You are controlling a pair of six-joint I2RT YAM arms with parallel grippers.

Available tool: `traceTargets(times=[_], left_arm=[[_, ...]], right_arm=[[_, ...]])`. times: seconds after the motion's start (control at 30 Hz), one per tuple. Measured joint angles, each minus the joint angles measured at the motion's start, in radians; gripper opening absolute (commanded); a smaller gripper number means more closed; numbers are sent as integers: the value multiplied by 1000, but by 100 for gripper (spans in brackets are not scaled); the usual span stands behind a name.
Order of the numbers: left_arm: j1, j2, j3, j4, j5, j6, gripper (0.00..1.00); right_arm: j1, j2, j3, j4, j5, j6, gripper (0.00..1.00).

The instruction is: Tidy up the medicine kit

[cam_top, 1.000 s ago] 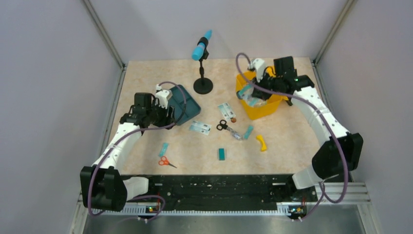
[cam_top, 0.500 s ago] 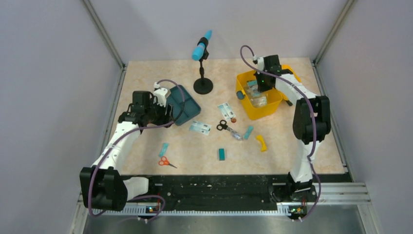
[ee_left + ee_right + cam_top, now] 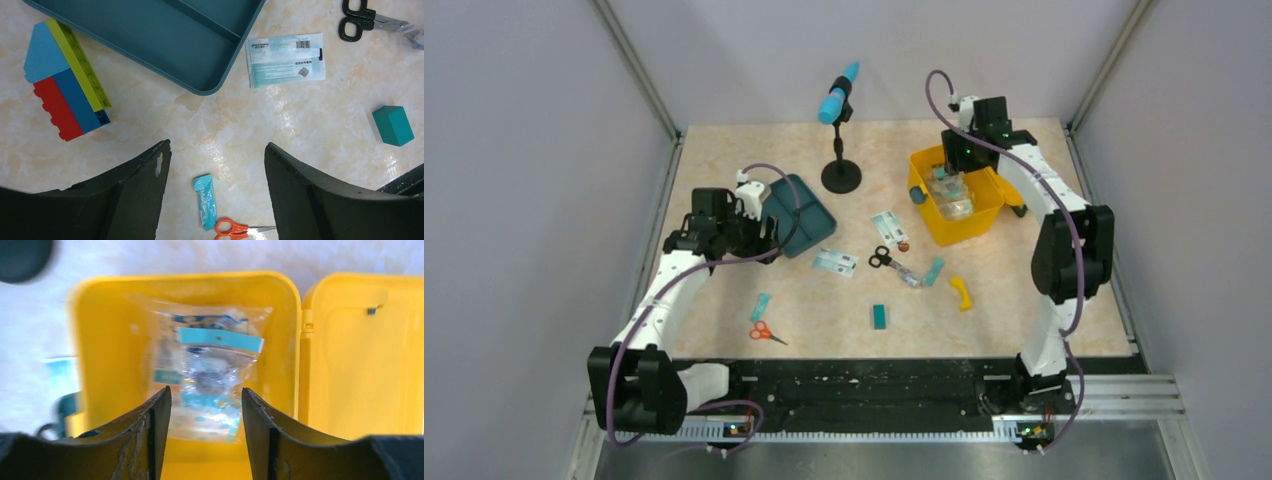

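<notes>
We locate the medicine kit [image 3: 944, 228], lid open, right of the microphone stand [image 3: 841, 175]. The right arm [image 3: 1036, 180] extends over it, with the right gripper [image 3: 205, 395] pointing down, jaws partly apart and empty, above bagged packets [image 3: 210, 355]. Left of the stand, the left gripper [image 3: 217, 147] hovers wide open and empty.

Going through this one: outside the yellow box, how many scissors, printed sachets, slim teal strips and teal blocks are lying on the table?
Scissors: 2, one black, one orange
Printed sachets: 2
Slim teal strips: 2
Teal block: 1
Total: 7
</notes>
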Motion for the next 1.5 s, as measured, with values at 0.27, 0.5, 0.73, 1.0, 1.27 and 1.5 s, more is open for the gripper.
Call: traceTargets(times=[0.27, 0.5, 0.73, 1.0, 1.27, 1.5], left_arm=[[14, 5, 0, 0, 80, -17, 75], [14, 62, 21, 3, 95, -90, 73], [14, 74, 55, 11, 109, -121, 72], [18, 68, 61, 22, 87, -147, 72], [29, 51, 61, 23, 82, -147, 72], [31, 40, 58, 28, 82, -147, 72]], right_arm=[[11, -365, -217, 10, -332, -136, 57], [234, -465, -521, 2, -371, -360, 70], [364, -390, -640, 8, -239, -404, 62], [367, -262, -617, 23, -160, -411, 57], [376, -229, -586, 3, -204, -410, 21], [380, -234, -520, -93, -206, -421, 0]])
